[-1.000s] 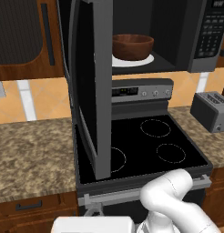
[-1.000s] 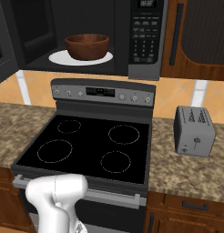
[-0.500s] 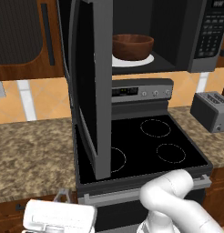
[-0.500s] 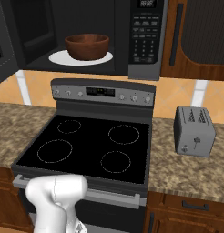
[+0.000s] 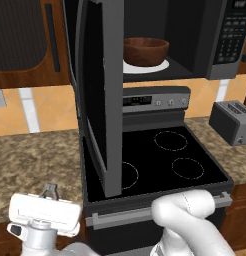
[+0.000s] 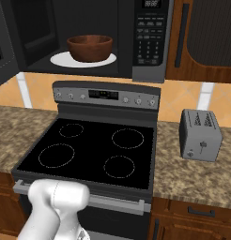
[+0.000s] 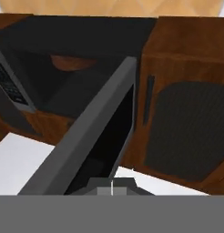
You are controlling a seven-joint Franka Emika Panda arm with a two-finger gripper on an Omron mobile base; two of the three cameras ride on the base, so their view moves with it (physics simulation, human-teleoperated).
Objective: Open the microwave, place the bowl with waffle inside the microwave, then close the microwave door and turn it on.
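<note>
The microwave [image 5: 222,45] [image 6: 150,42] hangs above the stove with its door [image 5: 102,100] swung wide open to the left, edge-on toward me. Inside, the reddish-brown bowl [image 5: 146,51] [image 6: 90,48] sits on the white turntable [image 6: 58,59]. The bowl's wall hides the waffle. My gripper [image 5: 49,189] is low at the left, in front of the counter, below and left of the door, its fingertips together and holding nothing. In the hand view the door [image 7: 100,136] runs diagonally close ahead, with the bowl [image 7: 73,62] behind it.
A black stove [image 5: 160,155] [image 6: 89,150] lies under the microwave. A grey toaster [image 5: 232,122] [image 6: 199,135] stands on the granite counter [image 5: 35,160] to the right. Brown cabinet doors [image 5: 25,45] [image 6: 202,37] flank the microwave.
My hand has risen into the lower left of the left base view, from a sliver at the bottom edge to fully seen. Door, bowl and base have not moved.
</note>
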